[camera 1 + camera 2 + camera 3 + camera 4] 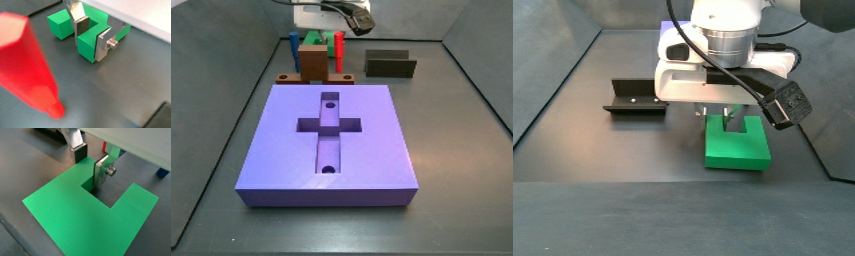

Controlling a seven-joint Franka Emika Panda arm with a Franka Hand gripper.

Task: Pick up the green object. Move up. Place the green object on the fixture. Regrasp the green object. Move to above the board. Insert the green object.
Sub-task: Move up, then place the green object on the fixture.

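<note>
The bright green chunky plastic block with a notched, stepped outline (736, 144) lies flat on the dark grey table (593, 210), near the table's right side in that side view. In the side view from the far end it shows only as a small green patch (313, 40) behind the brown block that stands in front of upright red and blue pegs (314, 62).

The robot's two-finger hand (727, 116) stands low over the green block, at its notched end. In both wrist views the flat silver fingers (81, 21) (101, 172) straddle one arm of the block beside its notch: one finger (77, 147) stands on the outer side of that arm, the other stands in the notch. The fingers lie close to the green plastic on either side, with the gap between them narrow; whether the pads actually press on the block cannot be told. The block rests on the table, not lifted.

The small dark L-shaped fixture on its base plate (633, 97) stands on the table to the left of the hand in that side view, apart from the green block, with nothing on it. It also shows as a dark block (390, 63) at the far end of the table.

The large violet-blue rectangular slab with a cross-shaped recess and two round holes (271, 160) lies in the table's middle, its recess unfilled. A red tapered peg (27, 65) crosses a wrist view, blurred.
</note>
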